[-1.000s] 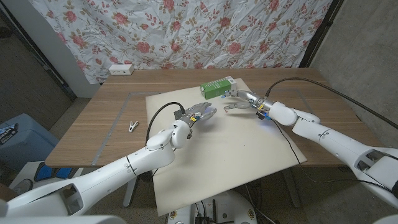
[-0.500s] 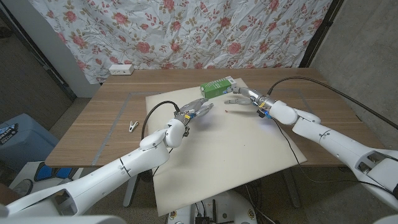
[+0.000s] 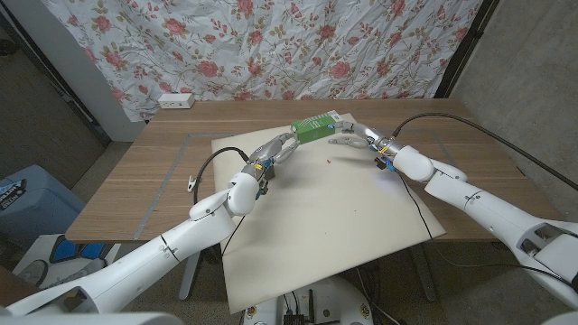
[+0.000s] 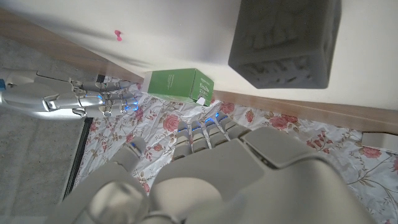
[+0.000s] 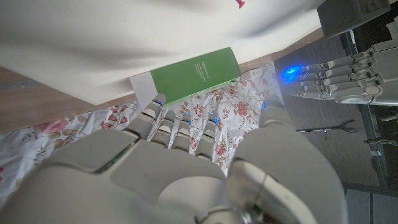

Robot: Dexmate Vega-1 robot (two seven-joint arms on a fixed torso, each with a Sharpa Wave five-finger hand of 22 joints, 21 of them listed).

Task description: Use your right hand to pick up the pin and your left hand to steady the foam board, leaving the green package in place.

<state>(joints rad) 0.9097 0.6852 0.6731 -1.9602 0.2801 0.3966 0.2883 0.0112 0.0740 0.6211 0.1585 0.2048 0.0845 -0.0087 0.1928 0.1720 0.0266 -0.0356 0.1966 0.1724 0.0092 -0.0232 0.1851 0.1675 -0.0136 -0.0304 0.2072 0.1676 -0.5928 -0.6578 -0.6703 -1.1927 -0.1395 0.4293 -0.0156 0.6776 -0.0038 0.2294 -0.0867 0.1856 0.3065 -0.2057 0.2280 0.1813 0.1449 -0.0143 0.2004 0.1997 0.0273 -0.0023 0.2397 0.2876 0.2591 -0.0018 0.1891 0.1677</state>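
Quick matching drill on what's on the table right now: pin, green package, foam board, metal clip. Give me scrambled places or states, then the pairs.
Things:
1. pin
2. green package
3. foam board
4. metal clip

Places or states:
A. lies on bare wood, on the robot's left of the board
B. large white sheet, overhanging the table's near edge
C. small and red, lying free on the white sheet
D. sits at the board's far edge, between the two hands

Pairs: 1-C, 2-D, 3-B, 4-A

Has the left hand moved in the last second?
Yes. The left hand has shifted toward the green package, away from the robot; its fingertips now lie close beside the package's left end.
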